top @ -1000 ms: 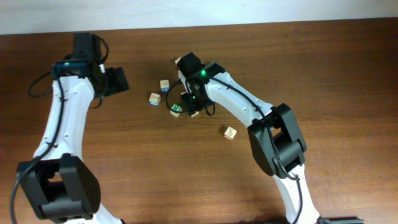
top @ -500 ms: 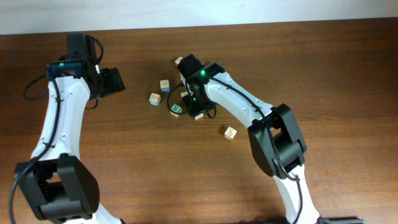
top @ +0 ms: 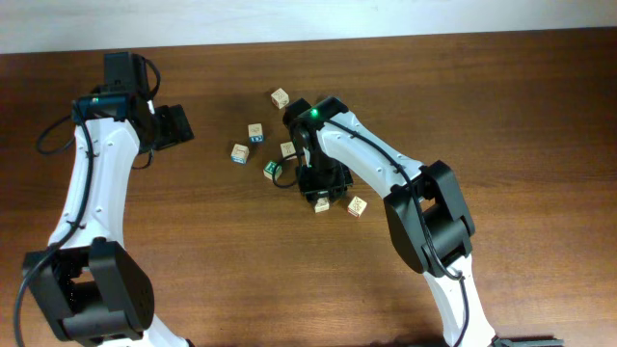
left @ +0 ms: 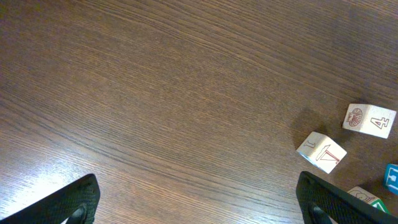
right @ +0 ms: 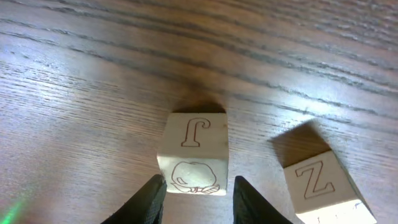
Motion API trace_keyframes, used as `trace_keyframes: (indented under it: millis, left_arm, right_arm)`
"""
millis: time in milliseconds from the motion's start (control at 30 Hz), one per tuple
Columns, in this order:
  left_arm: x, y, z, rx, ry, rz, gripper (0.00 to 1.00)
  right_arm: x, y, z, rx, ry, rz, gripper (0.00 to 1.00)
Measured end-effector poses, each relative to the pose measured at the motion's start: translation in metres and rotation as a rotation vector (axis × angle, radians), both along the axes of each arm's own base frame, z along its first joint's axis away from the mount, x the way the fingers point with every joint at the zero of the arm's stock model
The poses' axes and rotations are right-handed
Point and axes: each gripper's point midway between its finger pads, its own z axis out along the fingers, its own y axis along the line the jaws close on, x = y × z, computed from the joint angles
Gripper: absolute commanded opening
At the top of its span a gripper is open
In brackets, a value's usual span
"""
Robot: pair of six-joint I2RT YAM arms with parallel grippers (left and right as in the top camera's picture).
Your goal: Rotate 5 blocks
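Observation:
My right gripper stands low over a tan block with a "J" on top and a drawing on its near face. Its fingers flank that face, a thin gap shows on the right, and the block rests on the table. A "Z" block lies just to its right. The green block and other tan blocks lie to the upper left. My left gripper hangs wide open over bare wood.
Two more cubes lie between the arms; in the left wrist view they are the "4" cube and its neighbour. A blue cube face shows at that view's right edge. The dark wood table stretches to the right.
My right gripper has moved down and right, away from the green block, and the tan "J" block has come with it. A block at the back is uncovered. The left arm shifted slightly left.

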Motion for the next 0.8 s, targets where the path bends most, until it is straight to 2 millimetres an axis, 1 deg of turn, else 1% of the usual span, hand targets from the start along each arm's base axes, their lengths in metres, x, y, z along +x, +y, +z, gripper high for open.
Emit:
trace_keyframes:
  millis: [67, 100, 167, 233, 300, 333, 400, 467, 533, 567, 600, 633, 733, 800]
  left_arm:
    - [0.0, 0.0, 0.0, 0.0, 0.0, 0.0, 0.99]
    - [0.0, 0.0, 0.0, 0.0, 0.0, 0.0, 0.99]
    - [0.0, 0.0, 0.0, 0.0, 0.0, 0.0, 0.99]
    - [0.0, 0.0, 0.0, 0.0, 0.0, 0.0, 0.99]
    - [0.0, 0.0, 0.0, 0.0, 0.0, 0.0, 0.99]
    - [0.0, 0.0, 0.0, 0.0, 0.0, 0.0, 0.99]
    - [0.0, 0.0, 0.0, 0.0, 0.0, 0.0, 0.99]
    - [0.0, 0.0, 0.0, 0.0, 0.0, 0.0, 0.99]
    - [0.0, 0.0, 0.0, 0.0, 0.0, 0.0, 0.99]
    - [0.0, 0.0, 0.0, 0.0, 0.0, 0.0, 0.99]
    - [0.0, 0.0, 0.0, 0.0, 0.0, 0.0, 0.99]
    - [0.0, 0.0, 0.0, 0.0, 0.0, 0.0, 0.99]
    - [0.0, 0.0, 0.0, 0.0, 0.0, 0.0, 0.99]
    - [0.0, 0.0, 0.0, 0.0, 0.0, 0.0, 0.99]
  right_arm:
    - [0.0, 0.0, 0.0, -0.002, 0.0, -0.007, 0.38]
    - [0.0, 0.0, 0.0, -0.002, 0.001, -0.01, 0.41]
    - [0.0, 0.0, 0.0, -0.003, 0.001, -0.013, 0.42]
    - [-0.001, -0.001, 0.0, -0.006, 0.005, -0.015, 0.46]
    - [0.001, 0.001, 0.005, 0.003, -0.001, -0.003, 0.51]
    - [0.006, 0.005, 0.01, 0.018, -0.019, 0.007, 0.54]
    - [0.023, 0.015, 0.026, 0.059, -0.081, 0.017, 0.56]
    - [0.049, 0.032, 0.045, 0.128, -0.189, 0.021, 0.59]
    - [0.07, 0.046, 0.057, 0.186, -0.279, 0.009, 0.59]
    - [0.078, 0.052, 0.06, 0.207, -0.309, -0.004, 0.58]
    - [0.083, 0.055, 0.061, 0.218, -0.325, -0.02, 0.55]
    - [0.092, 0.061, 0.064, 0.243, -0.359, -0.05, 0.55]
    - [0.108, 0.074, 0.067, 0.285, -0.424, -0.128, 0.57]
    - [0.11, 0.08, 0.065, 0.279, -0.444, -0.178, 0.6]
